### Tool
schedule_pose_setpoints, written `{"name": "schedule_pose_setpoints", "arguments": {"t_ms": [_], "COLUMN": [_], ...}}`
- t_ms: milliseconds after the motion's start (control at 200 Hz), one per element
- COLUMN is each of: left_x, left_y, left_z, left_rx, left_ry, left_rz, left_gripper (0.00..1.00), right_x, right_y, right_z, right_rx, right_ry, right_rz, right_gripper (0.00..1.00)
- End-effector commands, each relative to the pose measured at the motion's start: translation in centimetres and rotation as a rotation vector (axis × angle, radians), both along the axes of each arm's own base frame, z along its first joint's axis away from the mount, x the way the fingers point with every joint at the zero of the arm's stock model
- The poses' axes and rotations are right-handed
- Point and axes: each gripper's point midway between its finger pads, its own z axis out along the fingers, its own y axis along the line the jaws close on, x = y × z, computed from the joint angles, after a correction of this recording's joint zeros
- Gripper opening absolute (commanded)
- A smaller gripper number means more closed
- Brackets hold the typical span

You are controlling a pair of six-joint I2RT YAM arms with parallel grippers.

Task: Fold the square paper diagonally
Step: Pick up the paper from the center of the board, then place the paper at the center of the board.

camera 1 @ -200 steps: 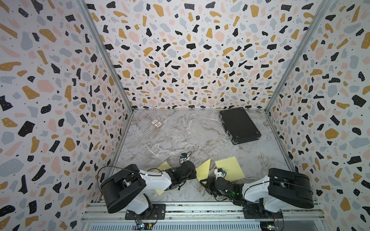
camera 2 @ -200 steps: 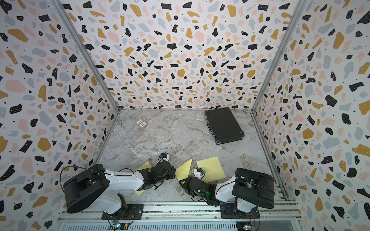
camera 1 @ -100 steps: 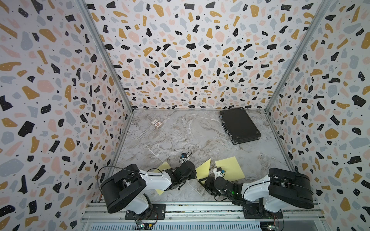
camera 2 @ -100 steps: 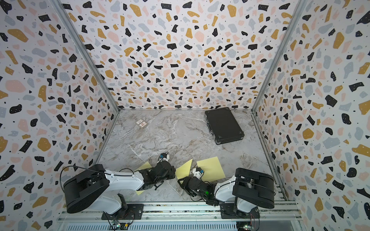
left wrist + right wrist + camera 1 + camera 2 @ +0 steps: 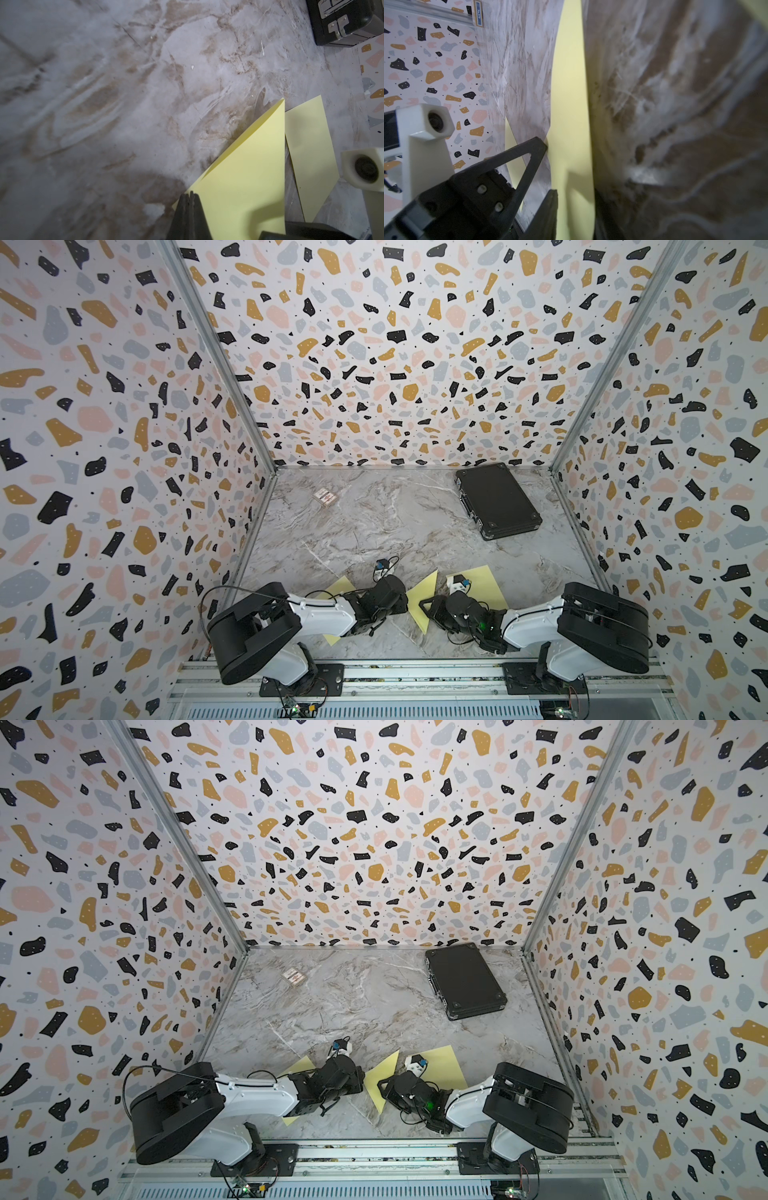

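Working across from the left: in both top views a couple of yellow corners (image 5: 340, 587) poked out from under the left arm (image 5: 320, 612), low in the frame and left of centre. I couldn't tell if they belonged to the same sheet as the rest. The left tool (image 5: 190, 195) had its jaws pressed together on a corner of the yellow paper (image 5: 245, 166), plain as day in the left wrist view, and the sheet stood up off the surface from that pinch with a curve in it. In a top view the paper (image 5: 424, 595) showed as a pointy triangle at lower centre, right between the two wrists. The right tool (image 5: 549, 168) was just beside it, jaws apart with a gap showing and one fingertip (image 5: 540, 144) touching the paper's edge. Right of that, a second yellow sheet (image 5: 484, 587) lay flat, partly under the right wrist camera (image 5: 454, 580), with a sliver of bare surface between it and the lifted one.

The surface (image 5: 374, 531) was grey marble-look with brown veins. Towards its upper left sat a small flat pack (image 5: 325, 497), well apart from the papers. At the upper right a closed black case (image 5: 498, 499) lay near the back corner. Terrazzo-print walls (image 5: 374, 364) closed in three sides, and a metal rail (image 5: 415, 672) ran along the bottom of the frame.
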Motion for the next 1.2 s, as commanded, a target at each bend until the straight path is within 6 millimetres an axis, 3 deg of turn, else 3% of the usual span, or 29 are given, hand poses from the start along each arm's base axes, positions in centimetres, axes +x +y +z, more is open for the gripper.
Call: {"name": "schedule_pose_setpoints", "arguments": {"t_ms": [0,175,400,646,761,931,1021,1191], "left_x": [-8.1,-8.1,-7.8,-5.6,-4.4,-4.1,-4.4,-5.0], "left_y": [8.4,8.1,7.3,5.8,5.6,5.2,5.3,5.5], "left_z": [-7.4,-7.3,-6.8,-2.0,1.2,4.3,4.6,4.4], "left_rx": [0.361,0.355,0.324,0.316,0.309,0.239,0.2,0.129], "left_ry": [0.33,0.327,0.294,0.177,0.092,0.022,0.009,0.0], "left_rz": [-0.067,-0.079,-0.117,-0.148,-0.154,-0.164,-0.161,-0.148], "left_gripper": [0.0,0.0,0.0,0.0,0.23,0.3,0.3,0.3], "right_x": [1.1,2.5,2.8,3.0,3.2,4.3,5.3,6.6], "right_y": [0.2,-0.1,0.2,0.4,-0.3,-5.1,-9.4,-17.8], "right_z": [0.3,0.5,1.2,4.2,6.4,9.7,11.7,13.6], "right_rx": [-0.004,-0.051,-0.061,-0.081,-0.129,-0.263,-0.318,-0.392], "right_ry": [-0.041,-0.067,-0.108,-0.207,-0.263,-0.349,-0.389,-0.43], "right_rz": [0.027,0.052,0.099,0.153,0.162,0.064,-0.045,-0.285], "right_gripper": [0.3,0.23,0.02,0.0,0.0,0.0,0.0,0.0]}}
